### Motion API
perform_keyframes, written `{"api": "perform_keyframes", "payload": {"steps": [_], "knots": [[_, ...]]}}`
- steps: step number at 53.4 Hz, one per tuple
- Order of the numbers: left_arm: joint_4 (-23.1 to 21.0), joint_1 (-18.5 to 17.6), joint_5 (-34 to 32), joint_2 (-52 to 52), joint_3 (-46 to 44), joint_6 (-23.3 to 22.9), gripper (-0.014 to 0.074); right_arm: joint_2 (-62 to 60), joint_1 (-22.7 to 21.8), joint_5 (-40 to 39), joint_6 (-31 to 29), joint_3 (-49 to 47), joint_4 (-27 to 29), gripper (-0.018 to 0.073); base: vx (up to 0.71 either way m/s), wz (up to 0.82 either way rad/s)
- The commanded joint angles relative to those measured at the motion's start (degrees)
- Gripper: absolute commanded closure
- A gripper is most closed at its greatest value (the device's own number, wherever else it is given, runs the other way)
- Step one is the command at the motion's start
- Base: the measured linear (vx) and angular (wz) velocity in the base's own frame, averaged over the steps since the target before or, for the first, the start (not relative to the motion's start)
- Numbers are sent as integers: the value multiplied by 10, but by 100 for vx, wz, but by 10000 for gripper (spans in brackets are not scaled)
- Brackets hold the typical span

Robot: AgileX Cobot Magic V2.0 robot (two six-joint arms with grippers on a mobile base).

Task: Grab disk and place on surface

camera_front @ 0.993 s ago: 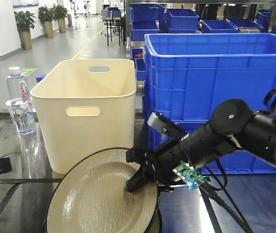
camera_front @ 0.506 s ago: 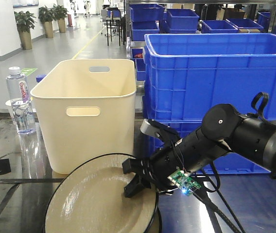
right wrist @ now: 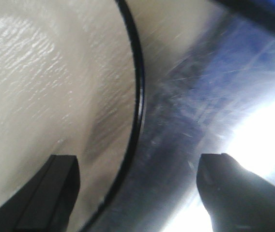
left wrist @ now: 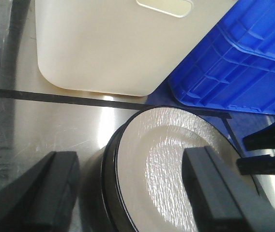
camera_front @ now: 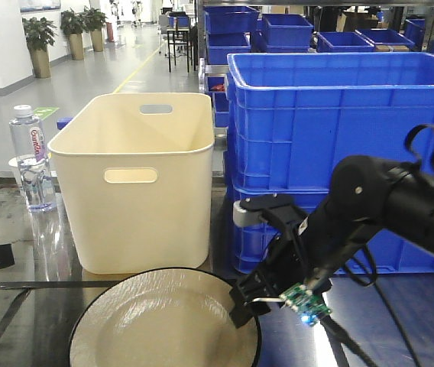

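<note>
Disk (camera_front: 156,325), a wide cream plate with a black rim, lies flat on the dark shiny surface (camera_front: 26,306) in front of the cream tub (camera_front: 137,176) and beside the blue crate (camera_front: 339,138). Its right rim has just been let go: the right gripper (camera_front: 246,300) sits there, fingers spread, one over the plate and one over bare tabletop. The left gripper (left wrist: 128,193), also spread, hangs well to the left of the plate.
</note>
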Motion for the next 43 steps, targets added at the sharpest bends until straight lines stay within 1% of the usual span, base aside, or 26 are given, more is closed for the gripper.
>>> {"api": "perform_keyframes", "payload": {"steps": [1,7,32,43], "knots": [[-19,0,-35,-8,-17,3,38,-54,0,-27,-9,-16,-5,-5,0,0],[1,0,-38,-8,-17,3,38,-78,0,-29,-5,-16,0,-5,0,0],[1,0,-36,-8,-17,3,38,-88,0,-28,-5,-16,0,-5,0,0],[1,0,-51,-8,-17,3,38,-88,0,-28,-6,-16,0,-5,0,0]]}}
